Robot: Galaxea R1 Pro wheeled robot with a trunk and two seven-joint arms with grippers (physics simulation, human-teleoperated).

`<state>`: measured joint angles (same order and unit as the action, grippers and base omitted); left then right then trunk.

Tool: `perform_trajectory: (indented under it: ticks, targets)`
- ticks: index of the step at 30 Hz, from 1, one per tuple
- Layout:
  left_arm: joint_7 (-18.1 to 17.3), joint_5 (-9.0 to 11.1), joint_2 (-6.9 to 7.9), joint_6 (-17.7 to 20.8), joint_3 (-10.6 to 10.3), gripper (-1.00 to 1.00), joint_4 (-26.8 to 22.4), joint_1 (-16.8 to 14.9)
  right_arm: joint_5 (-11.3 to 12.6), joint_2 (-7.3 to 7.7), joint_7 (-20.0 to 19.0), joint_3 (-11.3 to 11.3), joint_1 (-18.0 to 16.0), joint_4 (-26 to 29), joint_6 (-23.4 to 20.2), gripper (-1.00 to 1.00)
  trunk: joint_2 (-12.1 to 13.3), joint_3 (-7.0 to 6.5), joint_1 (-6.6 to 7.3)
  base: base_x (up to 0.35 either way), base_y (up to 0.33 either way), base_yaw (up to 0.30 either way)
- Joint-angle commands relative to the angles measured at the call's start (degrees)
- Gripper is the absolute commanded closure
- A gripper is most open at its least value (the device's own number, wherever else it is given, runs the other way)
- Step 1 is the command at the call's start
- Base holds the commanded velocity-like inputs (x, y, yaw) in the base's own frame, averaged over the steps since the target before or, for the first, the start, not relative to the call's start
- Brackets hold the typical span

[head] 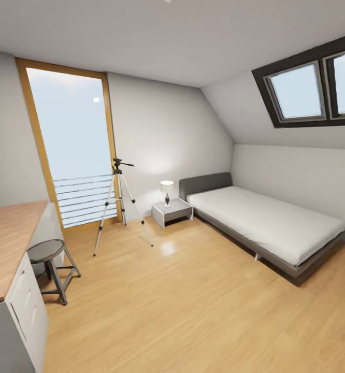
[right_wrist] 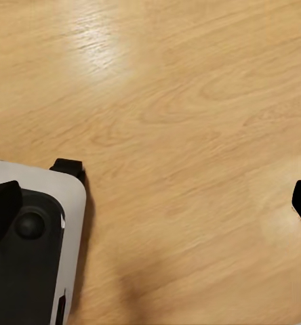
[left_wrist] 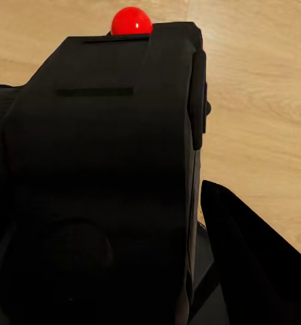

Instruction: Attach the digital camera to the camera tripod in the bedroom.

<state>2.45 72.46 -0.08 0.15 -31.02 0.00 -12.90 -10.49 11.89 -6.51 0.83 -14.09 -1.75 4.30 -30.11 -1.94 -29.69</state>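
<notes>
The digital camera (left_wrist: pixel 103 156), black with a red round button (left_wrist: pixel 131 20) on top, hangs over the wood floor right in front of the left wrist view. My left gripper (left_wrist: pixel 130 271) is shut on it, and one dark finger (left_wrist: pixel 259 264) shows beside it. The camera tripod (head: pixel 118 207) stands across the bedroom in front of the tall wood-framed window (head: pixel 71 145), legs spread, its black head and pan handle on top. My right gripper (right_wrist: pixel 152 203) is open above bare floor, nothing between its fingertips.
A wooden desk (head: pixel 6 243) and a dark stool (head: pixel 51 261) stand at the near left. A low grey bed (head: pixel 266 220) lies along the right wall, with a nightstand (head: pixel 171 211) and white lamp (head: pixel 167 191) beside it. My base (right_wrist: pixel 28 250) shows in the right wrist view.
</notes>
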Motion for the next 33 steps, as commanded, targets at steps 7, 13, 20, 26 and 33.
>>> perform_trajectory:
  ticks: [7, 13, 20, 26, 33]
  targets:
    - [0.2, 0.0, -0.12, 0.0, -0.5, 1.0, 0.0, 0.0, -0.3, 0.15, -0.1, 0.1, -0.1, -0.2, 0.4, -1.0, 0.0, 0.01, -0.04, 0.303, 0.0, 0.061]
    - [0.2, 0.0, -0.29, 0.0, -0.5, 1.0, 0.0, 0.0, -0.5, 0.33, -0.1, 0.1, -0.1, -0.2, 0.5, -1.0, 0.0, 0.01, -0.04, 0.319, 0.0, 0.01]
    - [0.3, 0.0, -0.43, 0.0, -0.5, 1.0, 0.0, 0.0, -0.6, 0.59, -0.1, 0.1, -0.1, -0.2, 0.5, -1.0, 0.0, 0.01, -0.04, 0.322, 0.0, 0.002]
    - [0.3, 0.0, -0.44, 0.0, -0.5, 1.0, 0.0, 0.0, -0.6, 0.65, -0.1, 0.1, -0.1, -0.2, 0.5, -1.0, 0.0, 0.01, -0.04, 0.322, 0.0, 0.0]
    - [0.3, 0.0, -0.45, 0.0, -0.5, 1.0, 0.1, 0.0, -0.6, 0.68, -0.1, 0.1, -0.1, -0.2, 0.5, -1.0, 0.0, 0.01, -0.04, 0.322, 0.0, 0.0]
